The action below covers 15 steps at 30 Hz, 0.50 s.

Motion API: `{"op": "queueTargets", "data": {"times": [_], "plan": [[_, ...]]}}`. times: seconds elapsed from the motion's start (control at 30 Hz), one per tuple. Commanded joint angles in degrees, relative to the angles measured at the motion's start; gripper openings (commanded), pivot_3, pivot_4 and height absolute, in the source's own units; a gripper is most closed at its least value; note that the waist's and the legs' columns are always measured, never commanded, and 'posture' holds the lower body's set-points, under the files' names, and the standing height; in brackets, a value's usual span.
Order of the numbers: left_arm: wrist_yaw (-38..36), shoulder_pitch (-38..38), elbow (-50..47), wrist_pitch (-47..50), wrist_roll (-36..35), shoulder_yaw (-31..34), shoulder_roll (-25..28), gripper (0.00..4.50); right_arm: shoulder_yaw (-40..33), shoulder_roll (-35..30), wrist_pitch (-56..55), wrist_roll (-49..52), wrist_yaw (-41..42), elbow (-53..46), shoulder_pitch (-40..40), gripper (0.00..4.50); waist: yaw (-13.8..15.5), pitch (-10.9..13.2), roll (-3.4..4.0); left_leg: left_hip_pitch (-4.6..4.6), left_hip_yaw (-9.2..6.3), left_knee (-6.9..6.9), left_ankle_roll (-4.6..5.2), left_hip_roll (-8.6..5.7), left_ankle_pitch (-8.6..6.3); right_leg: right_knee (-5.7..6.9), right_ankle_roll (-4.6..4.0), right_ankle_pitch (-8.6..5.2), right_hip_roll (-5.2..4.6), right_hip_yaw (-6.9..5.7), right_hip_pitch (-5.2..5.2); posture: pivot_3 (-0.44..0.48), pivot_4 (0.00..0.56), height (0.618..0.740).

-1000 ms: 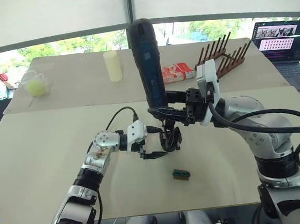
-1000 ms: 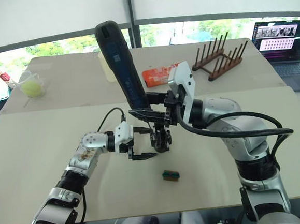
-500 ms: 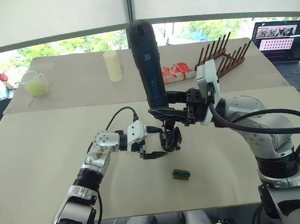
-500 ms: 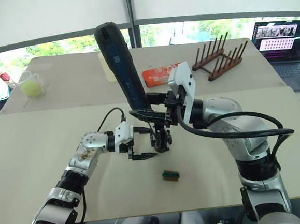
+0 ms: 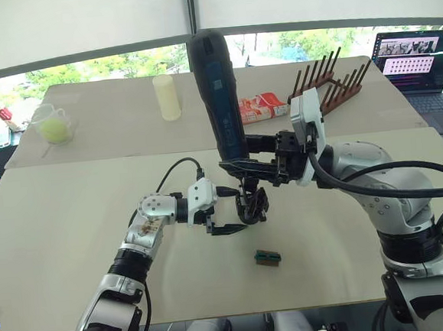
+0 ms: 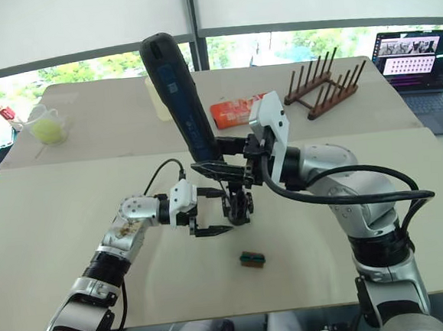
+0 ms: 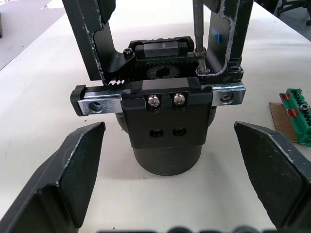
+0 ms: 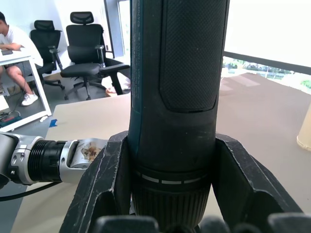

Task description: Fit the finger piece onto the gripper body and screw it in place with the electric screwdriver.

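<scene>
Silver-grey jointed arms with black cables end in white wrist housings and black, seemingly scuffed fingers (image 7: 77, 170).

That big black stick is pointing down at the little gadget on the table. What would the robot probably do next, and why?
Probably keep the electric screwdriver pressed down and spin it. The right gripper holds it nearly upright, and its thin bit already sits on a screw atop the gripper body. The left gripper is open around the body's base without touching it.
</scene>
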Motion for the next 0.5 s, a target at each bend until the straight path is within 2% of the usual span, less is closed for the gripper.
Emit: {"op": "queueTargets", "data": {"times": [0.03,0.5], "plan": [[-0.02,-0.01,-1.55,-0.29,-0.26,-0.02,-0.20,4.50,-2.77,-0.14,-2.94,0.30,0.41,-1.81,-0.07,1.92,-0.01,0.00,0.00,0.00,0.00,0.00,0.00,0.00,0.00,0.00,0.00,0.00,0.00,0.00,0.00,0.000,0.150,0.740],[0.26,0.38,-0.62,0.24,0.12,-0.61,-0.80,4.50,-3.40,-0.02,-5.84,0.14,0.72,-3.95,3.38,1.92,0.04,0.00,0.00,0.00,0.00,0.02,0.00,-0.01,0.00,0.00,0.00,0.00,0.00,0.00,0.01,0.000,0.150,0.740]]}}
